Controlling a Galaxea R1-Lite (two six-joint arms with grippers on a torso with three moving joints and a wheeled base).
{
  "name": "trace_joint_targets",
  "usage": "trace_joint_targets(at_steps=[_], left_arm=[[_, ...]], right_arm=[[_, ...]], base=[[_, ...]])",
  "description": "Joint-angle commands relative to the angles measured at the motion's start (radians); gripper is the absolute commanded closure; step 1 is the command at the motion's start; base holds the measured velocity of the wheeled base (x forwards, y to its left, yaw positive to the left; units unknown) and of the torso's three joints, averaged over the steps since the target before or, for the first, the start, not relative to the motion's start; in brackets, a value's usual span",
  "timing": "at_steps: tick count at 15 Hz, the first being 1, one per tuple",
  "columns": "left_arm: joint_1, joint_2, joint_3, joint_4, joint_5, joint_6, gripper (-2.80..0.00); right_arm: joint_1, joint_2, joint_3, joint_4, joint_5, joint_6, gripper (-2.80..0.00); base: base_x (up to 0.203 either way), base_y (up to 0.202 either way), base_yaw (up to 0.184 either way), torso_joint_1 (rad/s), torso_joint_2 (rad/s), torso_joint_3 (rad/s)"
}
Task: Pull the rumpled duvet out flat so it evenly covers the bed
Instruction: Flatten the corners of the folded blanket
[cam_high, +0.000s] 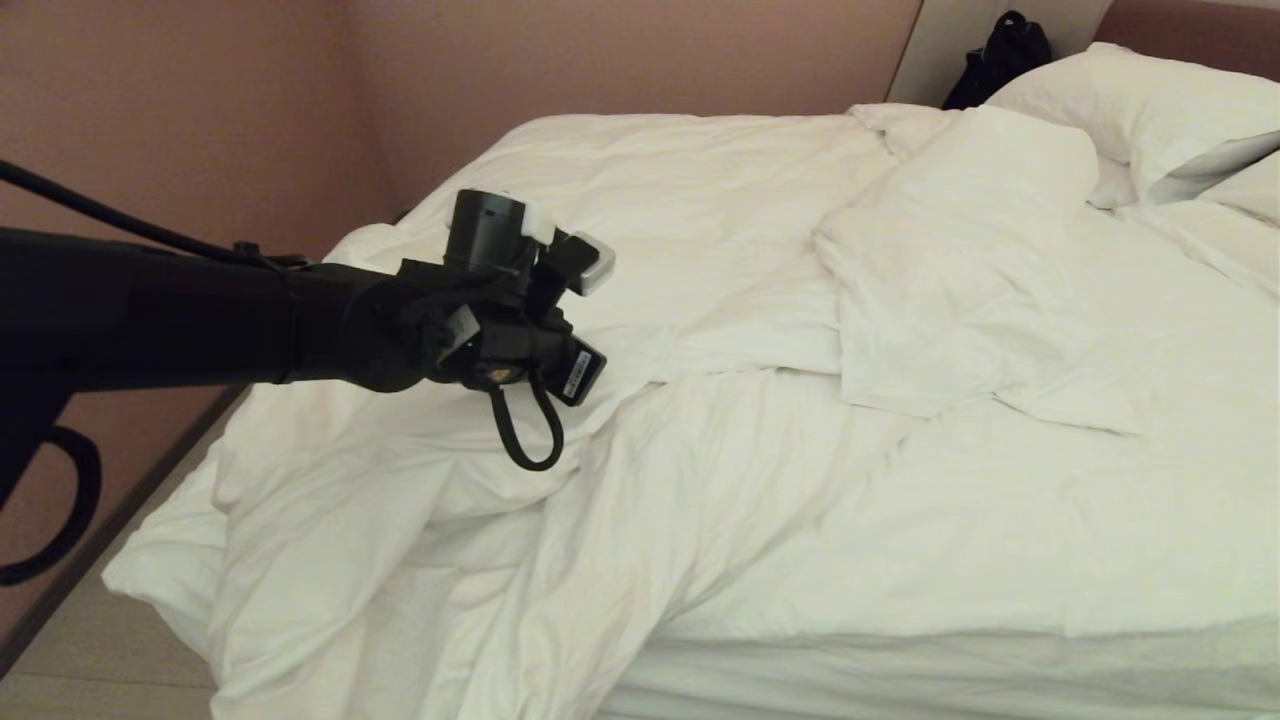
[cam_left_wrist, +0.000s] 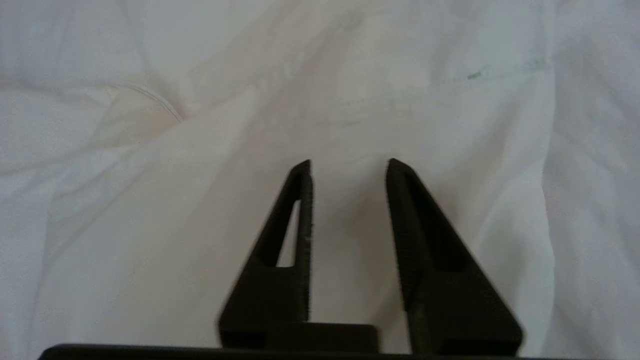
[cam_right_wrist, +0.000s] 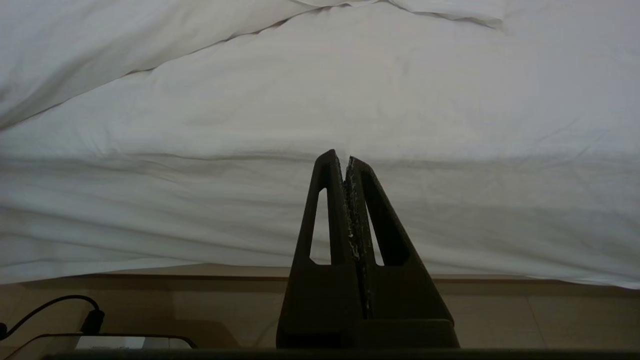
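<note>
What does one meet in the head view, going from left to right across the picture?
left arm → left gripper, over the rumpled duvet → folded-back duvet flap → pillows at the head of the bed.

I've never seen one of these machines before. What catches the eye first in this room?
A black left arm reaches in from the left over the bed, its left gripper open just above a big rumpled white duvet that is bunched and folded back instead of lying flat. Two pillows sit at the far right by the headboard. The right gripper is shut, low beside the bed.
</note>
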Motion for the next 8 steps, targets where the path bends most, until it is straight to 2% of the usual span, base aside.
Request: trace_joint_targets(at_steps=[1,4,5,6,7,8], left_arm=[[-0.025,0.052,-0.046,0.0,0.024,0.012,-2.8],[-0.045,0.064,-0.064,-0.005,0.038,0.015,-2.8],[-0.077,0.065,-0.067,-0.045,0.061,0.017,-2.8],[-0.113,0.065,-0.069,-0.111,0.113,0.032,-2.8],[-0.142,0.061,-0.068,-0.156,0.147,0.084,-2.8],[-0.157,0.064,-0.073,-0.176,0.16,0.108,-2.8]], right_arm=[[0.0,0.0,0.0,0.0,0.0,-0.001,0.0],[0.0,0.0,0.0,0.0,0.0,-0.001,0.0],[0.0,0.0,0.0,0.0,0.0,-0.001,0.0],[0.0,0.0,0.0,0.0,0.0,-0.001,0.0],[0.0,0.0,0.0,0.0,0.0,-0.002,0.0],[0.0,0.0,0.0,0.0,0.0,-0.001,0.0]], base=[[0.0,0.0,0.0,0.0,0.0,0.0],[0.0,0.0,0.0,0.0,0.0,0.0],[0.0,0.0,0.0,0.0,0.0,0.0],[0.0,0.0,0.0,0.0,0.0,0.0],[0.0,0.0,0.0,0.0,0.0,0.0],[0.0,0.0,0.0,0.0,0.0,0.0]])
